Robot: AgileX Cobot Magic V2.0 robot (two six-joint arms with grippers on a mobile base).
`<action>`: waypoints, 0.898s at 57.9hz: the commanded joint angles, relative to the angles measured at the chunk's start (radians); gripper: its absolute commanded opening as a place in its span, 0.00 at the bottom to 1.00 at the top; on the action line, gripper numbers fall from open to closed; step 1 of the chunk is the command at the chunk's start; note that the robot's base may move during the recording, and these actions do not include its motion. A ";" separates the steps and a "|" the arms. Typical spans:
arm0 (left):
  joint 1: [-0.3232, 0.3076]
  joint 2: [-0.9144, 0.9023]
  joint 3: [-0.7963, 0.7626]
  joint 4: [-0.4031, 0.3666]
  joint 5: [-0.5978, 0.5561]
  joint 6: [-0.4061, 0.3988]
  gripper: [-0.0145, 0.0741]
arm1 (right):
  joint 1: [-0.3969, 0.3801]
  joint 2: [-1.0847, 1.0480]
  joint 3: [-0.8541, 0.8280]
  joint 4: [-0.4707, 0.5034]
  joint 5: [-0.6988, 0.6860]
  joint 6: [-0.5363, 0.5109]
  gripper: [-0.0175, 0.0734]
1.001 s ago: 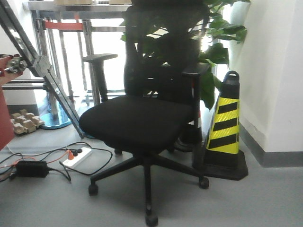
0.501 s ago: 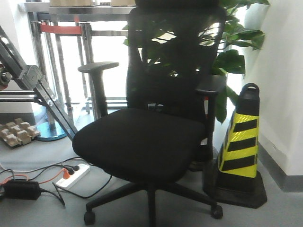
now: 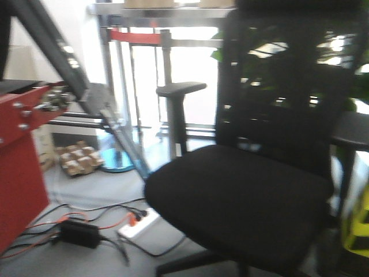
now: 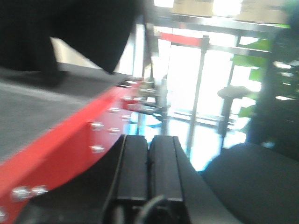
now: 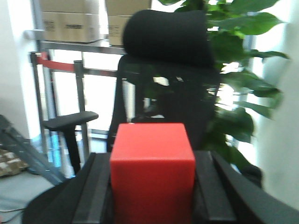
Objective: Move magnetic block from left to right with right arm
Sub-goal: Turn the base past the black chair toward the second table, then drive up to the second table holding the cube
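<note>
The magnetic block [image 5: 152, 172], a plain red cube, fills the lower middle of the right wrist view. My right gripper [image 5: 152, 186] is shut on it, one black finger [image 5: 93, 191] against each side. In the left wrist view my left gripper [image 4: 149, 168] is shut with nothing between its fingers [image 4: 133, 168], beside the red table edge [image 4: 70, 149]. Neither gripper appears in the front view, and the block is out of that view.
A black office chair [image 3: 253, 190] stands close ahead, also seen as the black chair [image 5: 163, 70] with a green plant [image 5: 243, 84] behind it. A red table frame [image 3: 20, 167] is at the left. Cables and a power strip [image 3: 135, 225] lie on the floor. A metal railing [image 3: 144, 86] stands behind.
The front view has shifted: the chair now sits further right and closer, the striped cone has nearly left the frame, and the red table frame has come in at the left.
</note>
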 commanded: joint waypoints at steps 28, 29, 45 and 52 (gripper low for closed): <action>-0.006 -0.008 0.007 -0.007 -0.092 -0.004 0.03 | -0.006 0.009 -0.030 -0.002 -0.096 -0.009 0.49; -0.006 -0.008 0.007 -0.007 -0.092 -0.004 0.03 | -0.006 0.009 -0.030 -0.002 -0.096 -0.009 0.49; -0.006 -0.008 0.007 -0.007 -0.092 -0.004 0.03 | -0.006 0.009 -0.030 -0.002 -0.096 -0.009 0.49; -0.006 -0.008 0.007 -0.007 -0.092 -0.004 0.03 | -0.006 0.009 -0.030 -0.002 -0.096 -0.009 0.49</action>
